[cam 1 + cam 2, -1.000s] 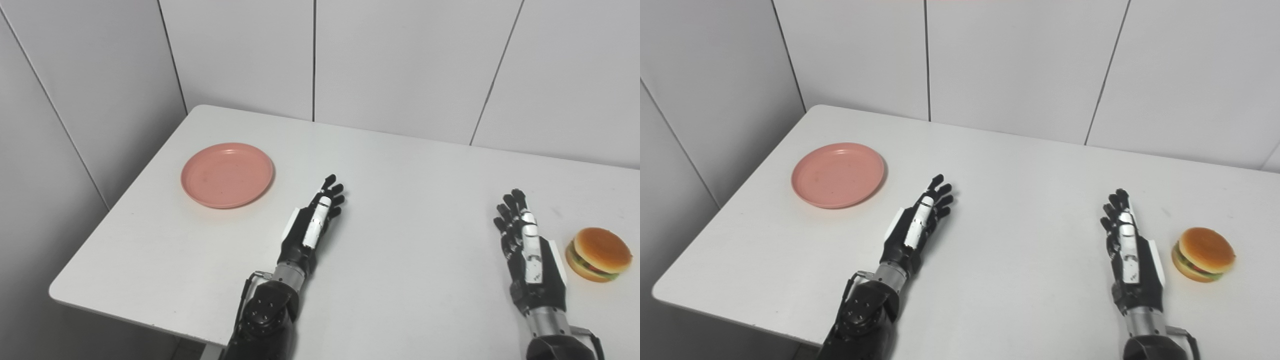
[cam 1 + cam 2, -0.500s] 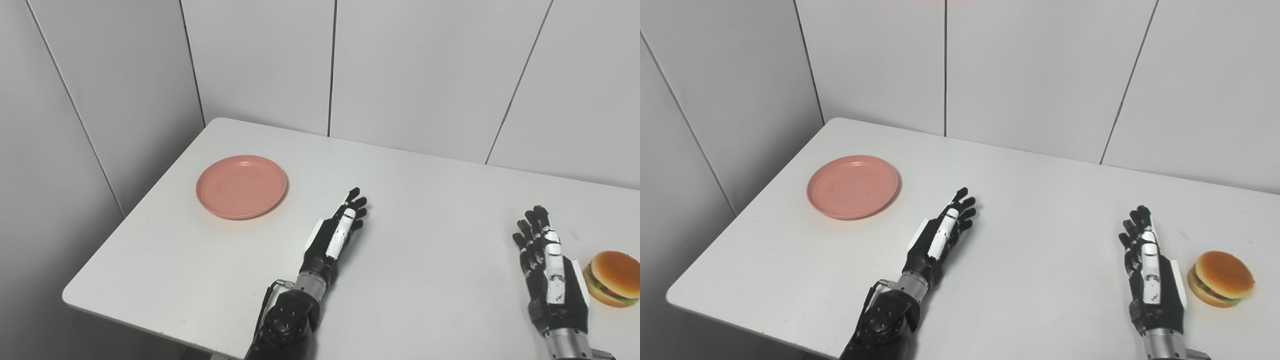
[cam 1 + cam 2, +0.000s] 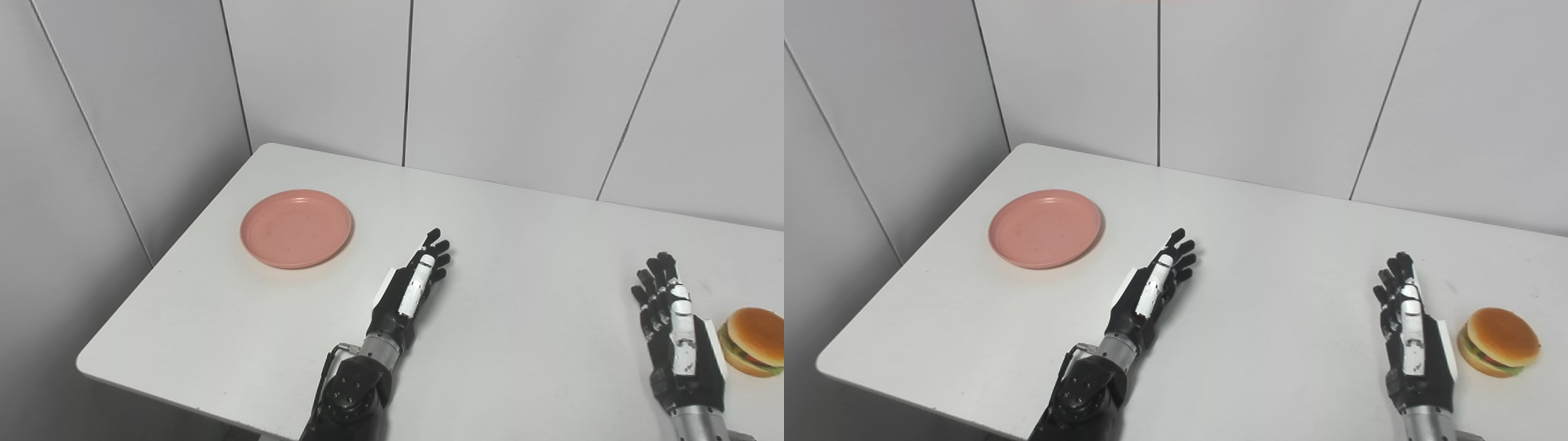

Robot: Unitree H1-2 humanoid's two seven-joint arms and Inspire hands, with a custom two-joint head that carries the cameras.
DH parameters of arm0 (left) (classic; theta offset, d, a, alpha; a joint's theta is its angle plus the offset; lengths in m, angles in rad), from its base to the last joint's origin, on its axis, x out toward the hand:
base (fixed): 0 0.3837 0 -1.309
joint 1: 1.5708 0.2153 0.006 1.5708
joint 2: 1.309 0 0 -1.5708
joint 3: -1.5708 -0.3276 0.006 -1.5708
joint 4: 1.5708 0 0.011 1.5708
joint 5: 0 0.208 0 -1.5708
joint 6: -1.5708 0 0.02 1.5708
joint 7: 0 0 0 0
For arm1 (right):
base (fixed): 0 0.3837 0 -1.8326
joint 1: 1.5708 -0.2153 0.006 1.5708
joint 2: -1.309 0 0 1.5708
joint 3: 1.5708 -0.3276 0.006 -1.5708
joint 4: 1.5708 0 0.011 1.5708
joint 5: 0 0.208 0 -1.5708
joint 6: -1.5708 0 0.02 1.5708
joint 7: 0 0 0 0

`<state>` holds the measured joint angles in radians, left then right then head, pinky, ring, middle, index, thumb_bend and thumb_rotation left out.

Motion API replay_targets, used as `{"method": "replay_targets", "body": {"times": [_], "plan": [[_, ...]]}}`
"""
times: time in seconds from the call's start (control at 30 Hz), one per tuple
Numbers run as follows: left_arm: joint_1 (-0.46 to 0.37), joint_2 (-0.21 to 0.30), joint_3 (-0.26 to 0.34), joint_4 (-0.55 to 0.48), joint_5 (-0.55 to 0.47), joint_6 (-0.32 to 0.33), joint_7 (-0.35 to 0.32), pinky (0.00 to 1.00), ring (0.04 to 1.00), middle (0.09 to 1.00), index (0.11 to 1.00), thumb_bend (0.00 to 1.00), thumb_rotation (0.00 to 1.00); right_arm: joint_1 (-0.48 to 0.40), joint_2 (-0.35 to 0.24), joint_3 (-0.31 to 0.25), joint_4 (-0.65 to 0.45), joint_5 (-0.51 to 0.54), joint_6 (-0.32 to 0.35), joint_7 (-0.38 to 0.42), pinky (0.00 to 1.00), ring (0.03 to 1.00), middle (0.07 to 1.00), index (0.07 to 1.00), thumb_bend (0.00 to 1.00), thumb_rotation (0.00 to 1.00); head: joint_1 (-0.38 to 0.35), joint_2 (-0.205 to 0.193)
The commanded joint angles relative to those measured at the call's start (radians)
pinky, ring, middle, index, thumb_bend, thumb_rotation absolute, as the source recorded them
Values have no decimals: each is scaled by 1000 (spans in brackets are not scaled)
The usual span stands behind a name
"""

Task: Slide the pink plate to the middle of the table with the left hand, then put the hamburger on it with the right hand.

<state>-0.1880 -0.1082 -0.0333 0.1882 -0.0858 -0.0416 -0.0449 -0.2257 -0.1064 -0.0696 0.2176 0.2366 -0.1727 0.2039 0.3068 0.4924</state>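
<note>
A round pink plate (image 3: 296, 228) lies empty on the white table (image 3: 502, 257), towards its far left. My left hand (image 3: 409, 286) rests over the table's middle, to the right of the plate and apart from it, fingers stretched out and holding nothing. At the right edge sits a hamburger (image 3: 752, 341) with a tan bun, slightly tilted. My right hand (image 3: 674, 326) hovers just left of the hamburger, open, with a small gap between them.
Grey wall panels (image 3: 502, 86) close off the table at the back and on the left. The table's rounded near-left corner (image 3: 86, 361) lies well to the left of my left forearm (image 3: 349, 398), and its front edge passes close to it.
The camera tilted up and shifted between one second ago and half a second ago, moving the whole picture down and right. Since then the hands and objects have barely moved.
</note>
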Motion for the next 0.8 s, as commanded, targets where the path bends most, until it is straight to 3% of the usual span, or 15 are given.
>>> {"method": "replay_targets", "body": {"times": [0.0,0.33,0.57,0.77], "plan": [[24,8,-3,-10,-10,16,-16,949,944,959,961,359,1000,53,13,3,25,-3,8,-5,1000,1000,1000,1000,186,1000,3,1],[-1,33,-12,-154,0,80,-22,962,942,953,943,394,1000,40,19,1,52,1,-9,-3,1000,1000,998,1000,184,1000,11,-5],[-45,58,2,-267,-5,161,-16,947,932,944,937,423,1000,36,17,4,59,-7,-12,-3,1000,1000,997,1000,191,1000,13,-7],[-96,83,21,-327,-6,193,-12,923,915,929,922,440,1000,37,20,4,58,-8,-11,-7,1000,1000,997,1000,185,1000,31,-10]]}}
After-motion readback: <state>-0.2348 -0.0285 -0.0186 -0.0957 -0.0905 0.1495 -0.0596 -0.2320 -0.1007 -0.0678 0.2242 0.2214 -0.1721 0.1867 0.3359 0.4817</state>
